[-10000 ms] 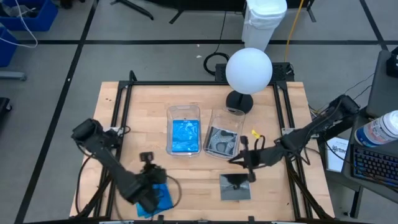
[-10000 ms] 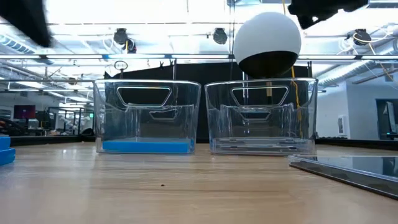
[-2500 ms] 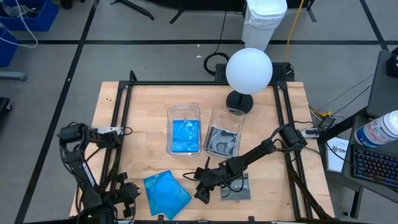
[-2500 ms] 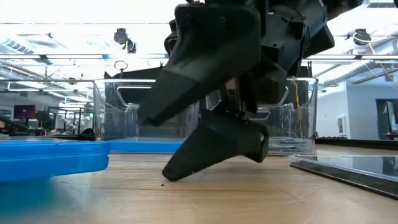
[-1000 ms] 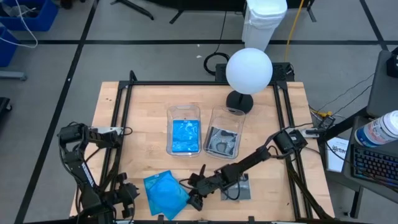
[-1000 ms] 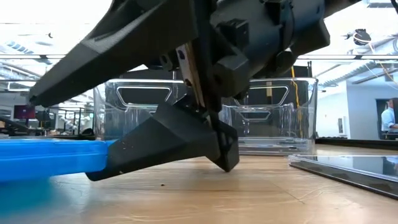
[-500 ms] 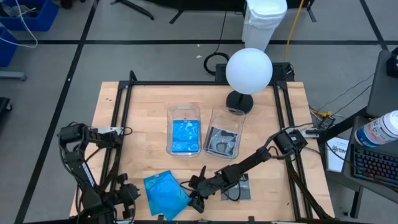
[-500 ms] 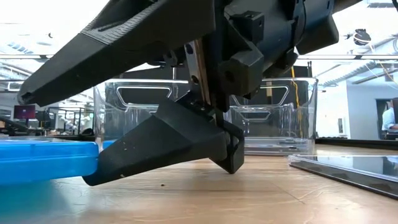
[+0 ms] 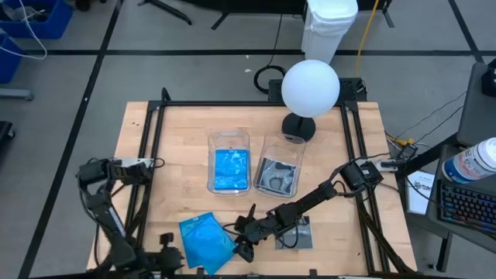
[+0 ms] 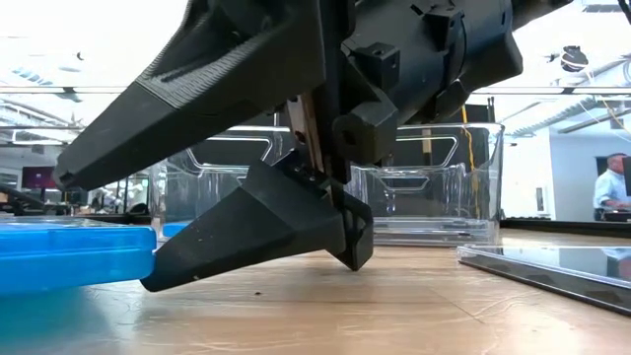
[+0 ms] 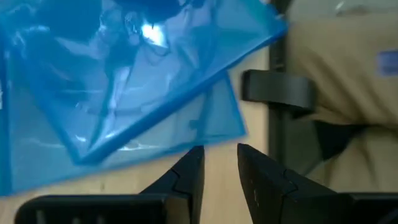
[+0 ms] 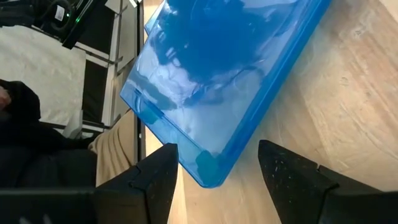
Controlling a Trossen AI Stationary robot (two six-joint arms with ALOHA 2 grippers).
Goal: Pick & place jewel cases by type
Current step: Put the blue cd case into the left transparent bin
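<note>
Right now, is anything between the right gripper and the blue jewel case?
Nothing: the right wrist view shows the blue jewel case directly ahead of the open right gripper.

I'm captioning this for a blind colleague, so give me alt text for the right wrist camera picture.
The right gripper, open, faces the near edge of a translucent blue jewel case lying on the wooden table, the edge sitting between its two dark fingers without visible contact. Black frame bars and the floor show beyond the table's edge.

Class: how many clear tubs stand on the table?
2: the left tub holding blue cases, the right tub beside it holding grey cases. None appear hidden.
</note>
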